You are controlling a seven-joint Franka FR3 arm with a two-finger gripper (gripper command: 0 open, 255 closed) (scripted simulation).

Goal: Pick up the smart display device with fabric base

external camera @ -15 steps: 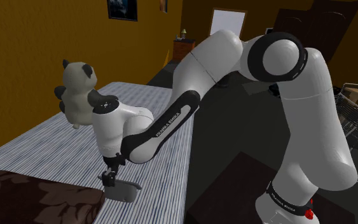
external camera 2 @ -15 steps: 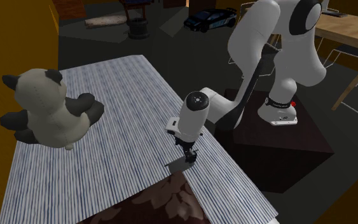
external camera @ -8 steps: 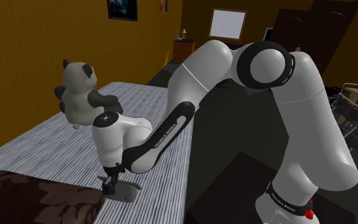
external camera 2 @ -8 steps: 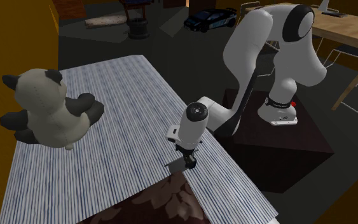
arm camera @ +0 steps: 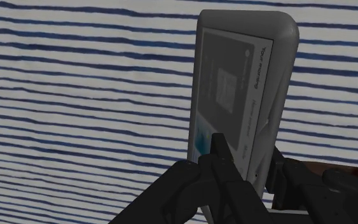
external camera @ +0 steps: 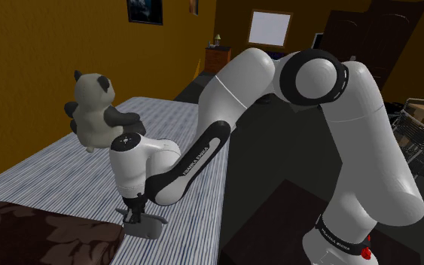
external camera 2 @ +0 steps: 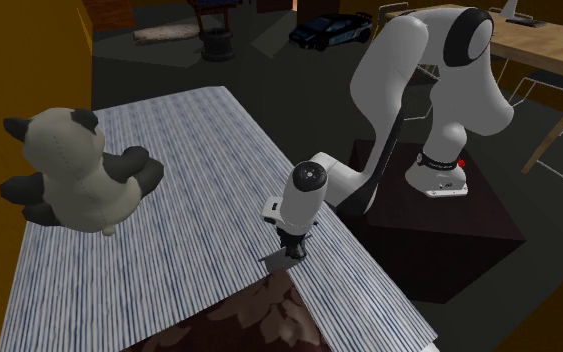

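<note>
**Inspector:** Shoulder view first; findings?

**Assessor:** The gripper [external camera: 133, 216] is down at the striped bedcover [external camera: 67, 177], set on the smart display [external camera: 148, 226]. The display rests on the cover near the bed's edge, just beside a brown patterned blanket [external camera: 44, 235]; a toy panda [external camera: 91, 109] sits well apart.

**Inspector:** Second exterior view?

**Assessor:** Same placing; the gripper [external camera 2: 294, 247] stands over the display [external camera 2: 278, 259]. The bed's edge is close by; a slip during the lift would likely send the device off the bed.

**Inspector:** Wrist view; the grip?

**Assessor:** The fingers [arm camera: 220, 159] are drawn in on the display [arm camera: 244, 76], one on the screen face, one behind it; no gap is visible. I judge it clasped, not yet raised. Concern: the hold takes one end only; most of the slab runs out beyond the pads. It may pivot, or slide on the smooth screen; the blanket could catch a corner.
</note>
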